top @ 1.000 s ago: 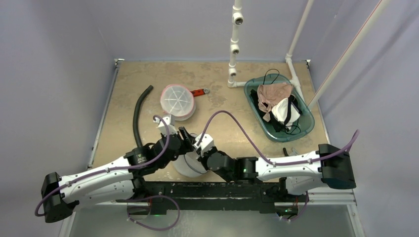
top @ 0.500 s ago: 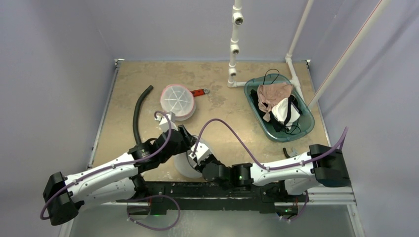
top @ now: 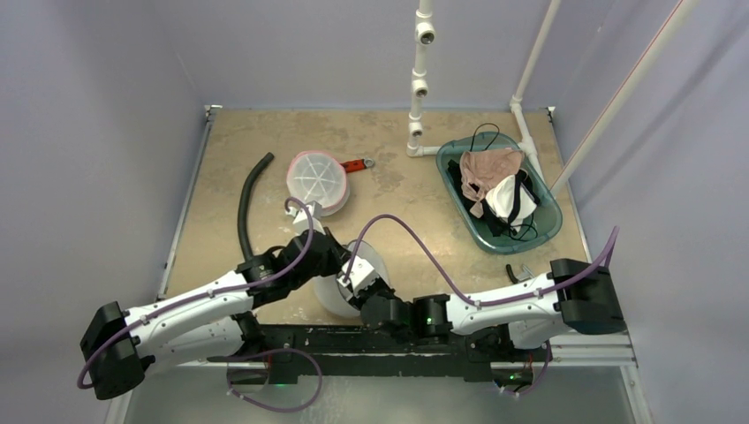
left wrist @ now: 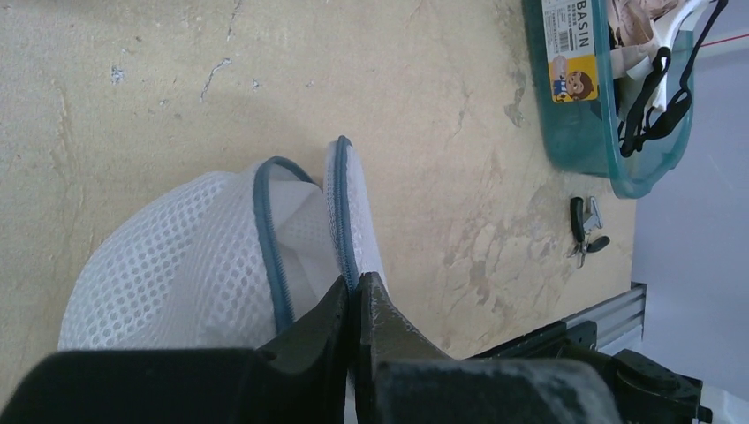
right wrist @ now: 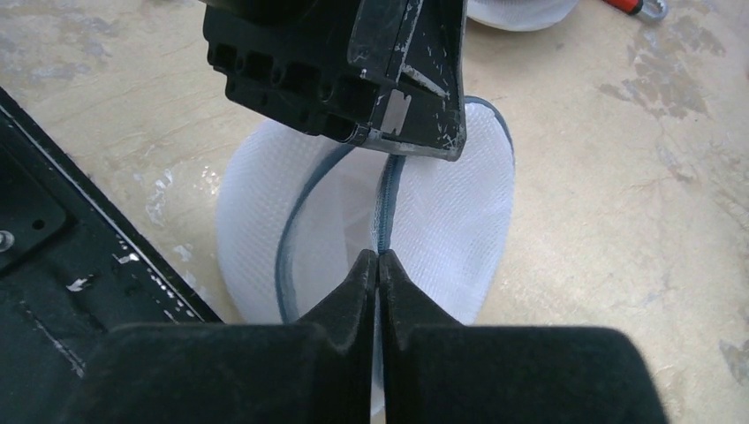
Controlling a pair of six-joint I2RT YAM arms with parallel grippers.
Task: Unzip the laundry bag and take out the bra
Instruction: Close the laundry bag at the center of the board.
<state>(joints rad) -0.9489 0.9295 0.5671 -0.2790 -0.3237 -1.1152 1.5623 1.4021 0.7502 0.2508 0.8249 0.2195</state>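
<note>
The white mesh laundry bag (top: 329, 299) with a blue zipper lies near the table's front edge, its zipper parted into a gaping opening (left wrist: 296, 221). My left gripper (left wrist: 355, 284) is shut on the right-hand zipper edge of the bag (left wrist: 177, 274). From the opposite side my right gripper (right wrist: 378, 256) is shut on the same zipper edge of the bag (right wrist: 459, 203), with the left gripper's body (right wrist: 353, 71) just above it. The two grippers meet over the bag in the top view (top: 349, 269). Only white mesh shows inside the opening; the bra is hidden.
A teal basin (top: 540, 231) at the back right holds beige, white and black garments (top: 495, 181). A second round mesh bag (top: 316, 179) with a red-handled tool beside it lies behind, a black hose (top: 247, 208) to the left, a white pipe frame (top: 417, 88) at the back, a black clip (top: 517, 270) on the right.
My left gripper's jaws have closed on the bag's zipper edge. The right arm has moved slightly nearer the front edge, still shut on the bag.
</note>
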